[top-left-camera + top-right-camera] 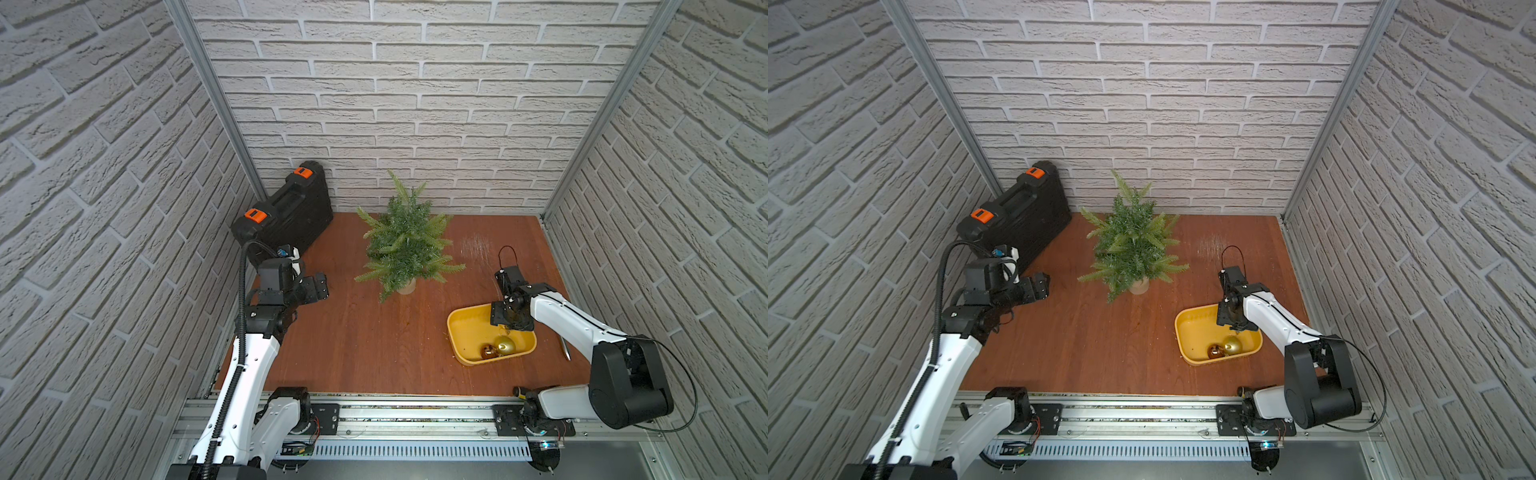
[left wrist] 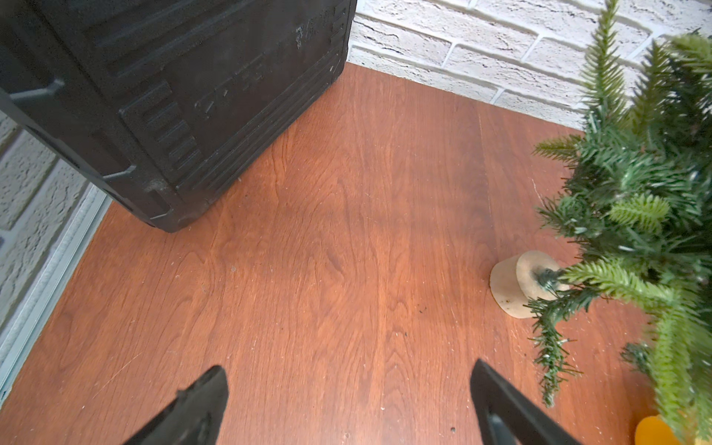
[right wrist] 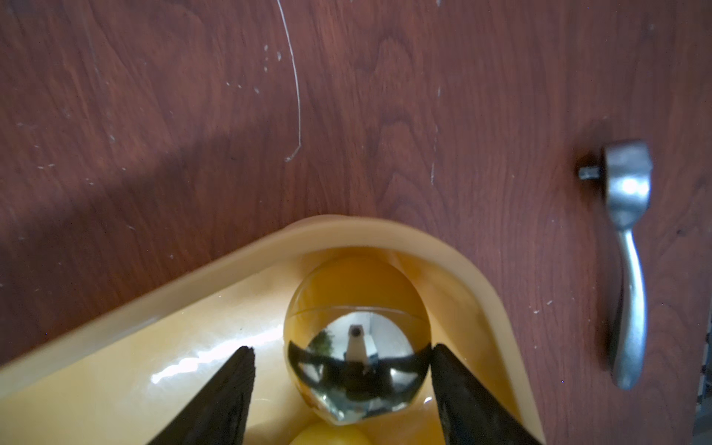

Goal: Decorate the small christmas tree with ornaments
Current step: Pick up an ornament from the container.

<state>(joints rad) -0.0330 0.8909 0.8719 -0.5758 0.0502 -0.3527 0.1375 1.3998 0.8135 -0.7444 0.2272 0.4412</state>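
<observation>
The small christmas tree [image 1: 405, 245] [image 1: 1133, 245] stands in its cream pot [image 2: 504, 285] at the back middle of the wooden table, with no ornaments on it. In both top views a gold ornament [image 1: 505, 345] [image 1: 1232, 345] and a bronze ornament [image 1: 488, 351] [image 1: 1214, 351] lie in the yellow tray [image 1: 465, 332]. My right gripper [image 1: 508, 330] [image 3: 342, 347] hangs low over the tray, open. In the right wrist view a shiny gold ornament [image 3: 354, 293] sits in a tray corner between its fingers, with a gap at one finger. My left gripper [image 1: 322, 286] [image 2: 348, 365] is open and empty, left of the tree.
A black tool case [image 1: 286, 212] [image 2: 173, 96] leans in the back left corner, close behind the left arm. A grey metal handle [image 3: 628, 250] [image 1: 564, 348] lies on the table right of the tray. Brick walls close in three sides.
</observation>
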